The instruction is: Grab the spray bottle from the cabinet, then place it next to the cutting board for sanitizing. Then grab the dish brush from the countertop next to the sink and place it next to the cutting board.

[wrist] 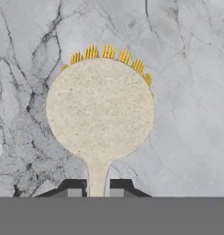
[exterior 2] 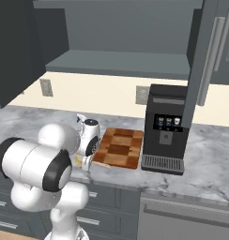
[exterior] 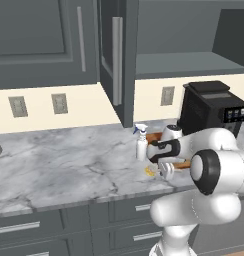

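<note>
Pinching the narrow handle of the dish brush between its two dark fingertips, the gripper sat at the bottom centre of the hand view, the brush's round pale head and yellow bristles above it over the marble countertop. In the left base view, the spray bottle stood upright at centre right, just beside the cutting board. The coffee machine occupied the right base view's centre right.
</note>
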